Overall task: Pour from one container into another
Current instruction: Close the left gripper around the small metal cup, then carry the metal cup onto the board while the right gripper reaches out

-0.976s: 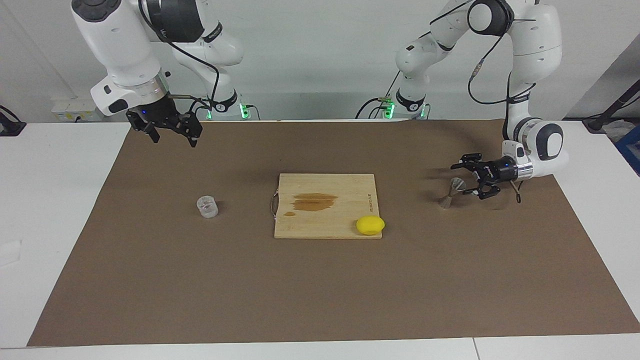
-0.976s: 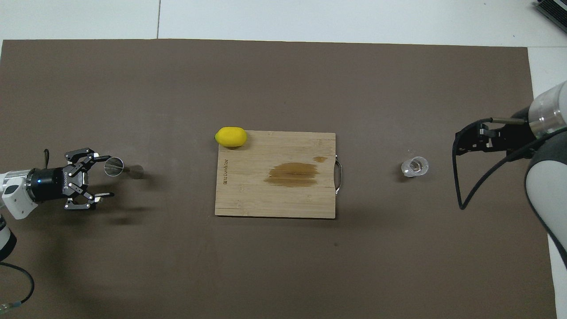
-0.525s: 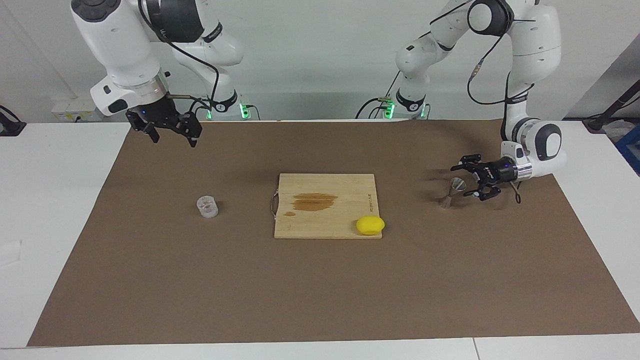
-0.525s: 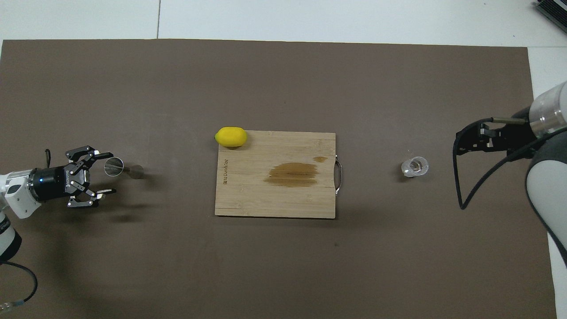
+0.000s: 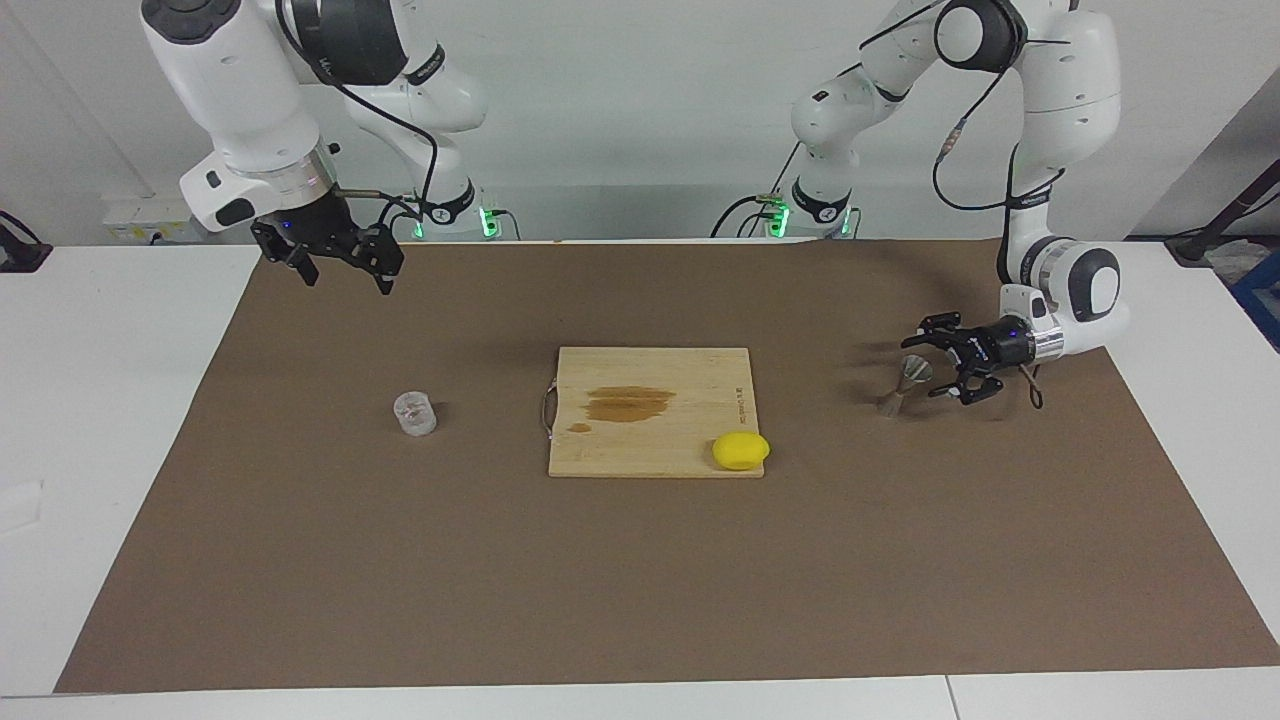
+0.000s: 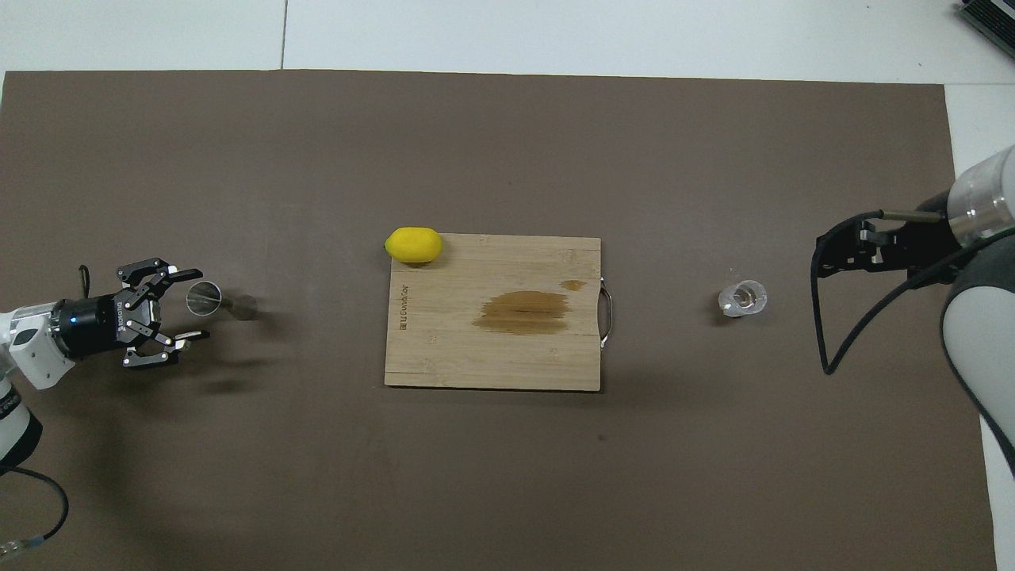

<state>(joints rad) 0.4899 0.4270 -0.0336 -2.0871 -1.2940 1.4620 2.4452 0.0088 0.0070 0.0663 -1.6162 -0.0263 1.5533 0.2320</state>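
Observation:
The clear cup [image 5: 414, 412] [image 6: 742, 297] stands on the brown mat toward the right arm's end of the table. The metal jigger [image 5: 903, 386] [image 6: 218, 302] stands upright toward the left arm's end. My left gripper [image 5: 922, 367] [image 6: 198, 304] lies level and low beside it, open. The jigger's upper cone is just at the gap between the fingertips, and I see no contact. My right gripper [image 5: 348, 282] [image 6: 829, 254] hangs open and raised over the mat's edge by its own base, well apart from the cup.
A wooden cutting board [image 5: 690, 440] [image 6: 476, 357] with a dark wet stain lies mid-table between cup and jigger. A yellow lemon [image 5: 740, 450] [image 6: 413, 244] rests at the board's corner, toward the jigger. White tabletop borders the mat.
The left gripper has shifted slightly at the jigger and its fingers have drawn a little closer together. The right arm, cup and jigger have not moved.

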